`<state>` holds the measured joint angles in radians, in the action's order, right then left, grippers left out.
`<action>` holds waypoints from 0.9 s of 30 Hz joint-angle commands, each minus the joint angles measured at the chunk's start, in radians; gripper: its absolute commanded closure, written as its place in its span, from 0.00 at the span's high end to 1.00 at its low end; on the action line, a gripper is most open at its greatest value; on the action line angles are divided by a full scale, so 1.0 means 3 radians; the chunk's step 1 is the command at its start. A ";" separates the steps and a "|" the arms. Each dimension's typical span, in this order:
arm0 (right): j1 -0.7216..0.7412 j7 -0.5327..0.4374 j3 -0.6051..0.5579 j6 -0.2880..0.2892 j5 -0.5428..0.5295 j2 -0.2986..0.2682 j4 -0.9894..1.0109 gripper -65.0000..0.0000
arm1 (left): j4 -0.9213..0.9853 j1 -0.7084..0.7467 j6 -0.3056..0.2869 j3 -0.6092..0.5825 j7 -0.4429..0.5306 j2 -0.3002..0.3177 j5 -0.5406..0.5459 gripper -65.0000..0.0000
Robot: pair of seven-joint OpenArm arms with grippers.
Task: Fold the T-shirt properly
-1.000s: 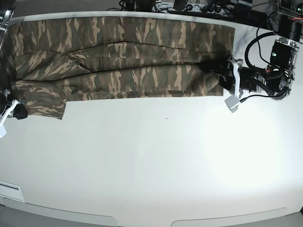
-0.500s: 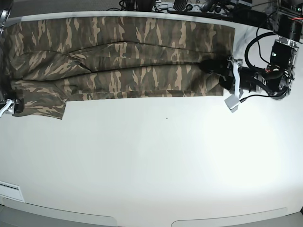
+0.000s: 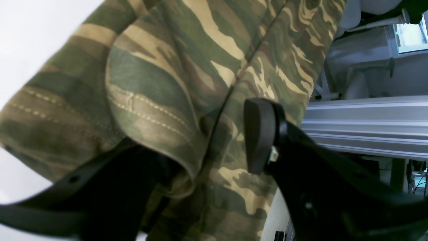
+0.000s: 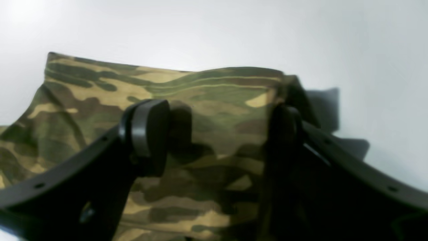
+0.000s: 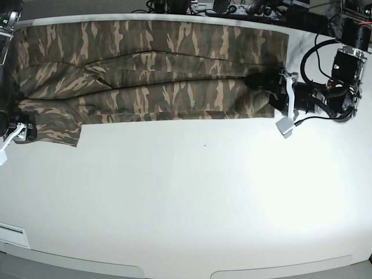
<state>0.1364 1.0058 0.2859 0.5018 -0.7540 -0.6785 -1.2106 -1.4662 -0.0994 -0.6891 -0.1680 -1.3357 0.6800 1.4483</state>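
While the broad white matte table [image 5: 192,192] fills most of the base view, the large soft camouflage-print cloth T-shirt in olive, brown and tan [image 5: 151,70] lies along its far edge as a long folded band running left to right. Lengthwise creases cross the band; its near-left corner hangs lower as a flap w/ a stitched hem.

Left arm, black w/ cables and a white bracket, sits at the base view's right. Left gripper [image 3: 200,147]: jaws apart, at the T-shirt's right end. One black pad [image 3: 259,134] is clear of the cloth on one side; the other finger [image 3: 110,187] lies under a doubled, hemmed fold that drapes over it. Cloth sits betw. the jaws, not pinched.

Right arm sits at the base view's left edge, mostly out of frame. Right gripper [image 4: 217,137]: jaws apart, straddling the T-shirt's near-left flap. Left-hand black pad [image 4: 150,134] and the opposite finger [image 4: 284,144] stand well apart, cloth showing betw. them; whether either touches the fabric, cannot tell (blurred). Flap's hem edge lies flat on the table just beyond the fingertips.

Background, far side: aluminium rail [image 3: 364,124] beside the T-shirt's edge, seen from the left wrist.
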 commanded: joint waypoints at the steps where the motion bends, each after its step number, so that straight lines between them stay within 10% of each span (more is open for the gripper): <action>1: 0.0072 -0.0069 0.0037 0.0025 0.0004 -0.0078 -0.0034 0.61 | -0.0043 -0.0048 -0.0030 0.0037 0.0013 0.0060 0.0076 0.48; 7: 0.0083 -0.0085 0.0037 0.0136 -0.0032 -0.0074 -0.0036 0.00 | -0.0043 -0.0048 -0.0030 0.0037 0.0014 0.0060 0.0078 0.48; 13: 0.0081 0.0201 0.0037 0.0642 -0.0591 -0.0076 -0.0039 0.00 | -0.0043 -0.0047 -0.0030 0.0037 0.0013 0.0060 0.0076 0.48; 23: -0.0022 0.1302 0.0038 0.0654 -0.2432 -0.0243 -0.0039 0.00 | -0.0043 -0.0048 -0.0030 0.0037 0.0011 0.0061 0.0075 0.48; 27: -0.0038 0.1302 0.0085 0.0654 -0.2432 -0.0366 -0.0045 0.00 | -0.0043 -0.0048 -0.0030 0.0037 0.0013 0.0060 0.0079 0.48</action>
<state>0.1055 1.4075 0.2993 0.6933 -1.4521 -0.7593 -1.2106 -1.4662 -0.0994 -0.6891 -0.1680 -1.3357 0.6800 1.4479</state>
